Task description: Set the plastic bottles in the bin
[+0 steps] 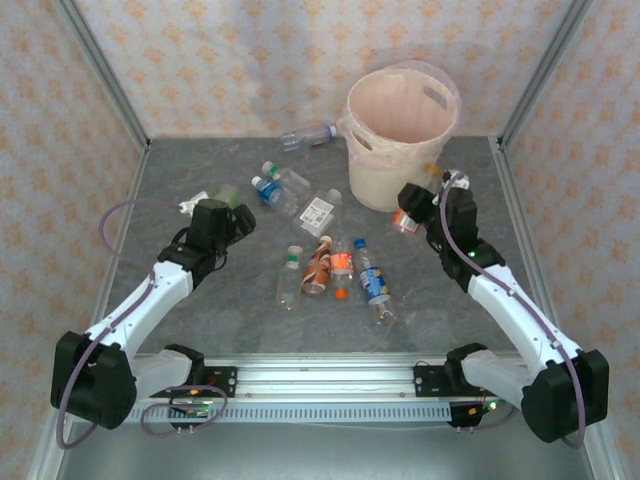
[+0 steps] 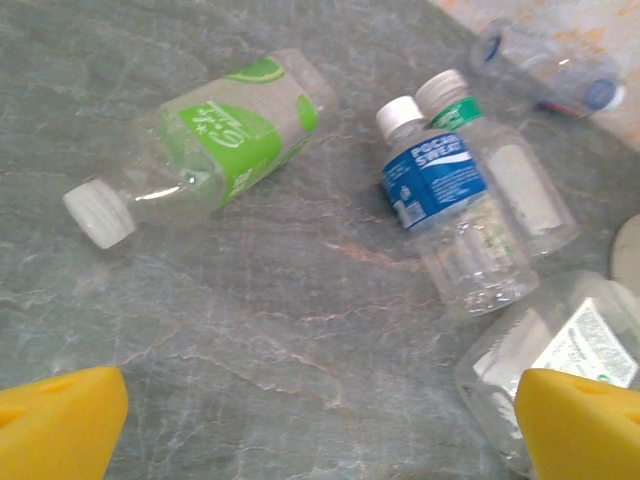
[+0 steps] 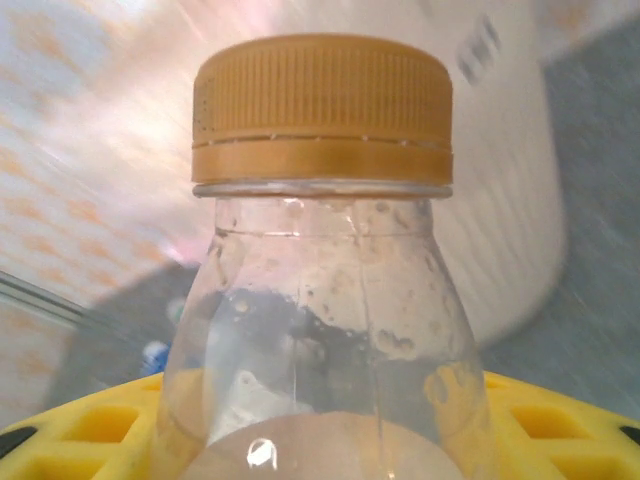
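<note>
**Most bottles on the table, one in the right gripper**

Nearest the bases, four plastic bottles (image 1: 342, 268) lie clustered on the table (image 1: 200, 300), untouched. Farther out, the left gripper (image 1: 238, 218) hangs low with its fingers (image 2: 60, 430) spread wide, a green-label bottle (image 2: 215, 140) and a blue-label bottle (image 2: 450, 215) lying just ahead. The right gripper (image 1: 408, 214) pinches an orange-capped bottle (image 3: 320, 300) (cap pointing away from the wrist) just beside the bin (image 1: 400, 135). Beyond, a far bottle (image 1: 308, 136) lies near the back wall. What the bin holds I cannot tell, but most of the work looks undone.
</note>
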Available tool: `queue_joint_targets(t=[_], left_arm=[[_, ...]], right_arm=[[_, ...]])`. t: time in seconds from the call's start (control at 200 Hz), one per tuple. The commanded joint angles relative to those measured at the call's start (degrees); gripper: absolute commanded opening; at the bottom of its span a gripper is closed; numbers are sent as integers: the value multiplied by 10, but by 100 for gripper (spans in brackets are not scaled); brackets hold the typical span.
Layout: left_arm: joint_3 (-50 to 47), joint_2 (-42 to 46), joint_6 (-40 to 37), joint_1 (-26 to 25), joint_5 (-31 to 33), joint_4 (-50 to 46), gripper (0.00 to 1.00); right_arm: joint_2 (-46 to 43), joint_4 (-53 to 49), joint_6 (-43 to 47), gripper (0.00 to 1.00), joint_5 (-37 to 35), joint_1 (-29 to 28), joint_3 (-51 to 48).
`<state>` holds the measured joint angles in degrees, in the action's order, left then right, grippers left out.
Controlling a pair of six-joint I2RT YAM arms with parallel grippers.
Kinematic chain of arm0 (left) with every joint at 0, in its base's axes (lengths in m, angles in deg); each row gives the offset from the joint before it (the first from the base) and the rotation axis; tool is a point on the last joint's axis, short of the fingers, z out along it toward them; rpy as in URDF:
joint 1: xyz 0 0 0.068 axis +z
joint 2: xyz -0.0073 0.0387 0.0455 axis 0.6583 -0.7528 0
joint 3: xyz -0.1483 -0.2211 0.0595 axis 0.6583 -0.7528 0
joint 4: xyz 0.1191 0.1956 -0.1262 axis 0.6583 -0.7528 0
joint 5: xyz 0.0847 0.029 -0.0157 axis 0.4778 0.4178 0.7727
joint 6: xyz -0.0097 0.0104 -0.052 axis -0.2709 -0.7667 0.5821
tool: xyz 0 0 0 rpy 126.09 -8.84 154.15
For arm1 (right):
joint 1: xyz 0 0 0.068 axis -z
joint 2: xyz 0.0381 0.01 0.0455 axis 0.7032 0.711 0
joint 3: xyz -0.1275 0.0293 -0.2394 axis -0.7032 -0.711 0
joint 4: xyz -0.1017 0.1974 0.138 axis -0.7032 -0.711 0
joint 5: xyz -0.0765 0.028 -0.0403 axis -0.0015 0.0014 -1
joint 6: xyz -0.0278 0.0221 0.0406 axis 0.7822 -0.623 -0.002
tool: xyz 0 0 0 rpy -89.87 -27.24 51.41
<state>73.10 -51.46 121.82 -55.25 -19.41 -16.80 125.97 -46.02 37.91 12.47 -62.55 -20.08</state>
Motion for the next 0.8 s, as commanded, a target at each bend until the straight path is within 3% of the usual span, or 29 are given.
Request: queue_joint_targets(t=[0.0,0.255,0.425,0.796], left_arm=[[-25,27,7,5,-15,48,100],[-40,59,12,5,23,14,100],[-39,71,8,5,35,-7,100],[-48,105,-12,5,41,-20,100]], right_arm=[[27,100,17,49,15,-3,79],[161,51,102,50,8,0,290],[256,14,182,51,-54,9,394],[445,-243,246,56,-89,40,650]])
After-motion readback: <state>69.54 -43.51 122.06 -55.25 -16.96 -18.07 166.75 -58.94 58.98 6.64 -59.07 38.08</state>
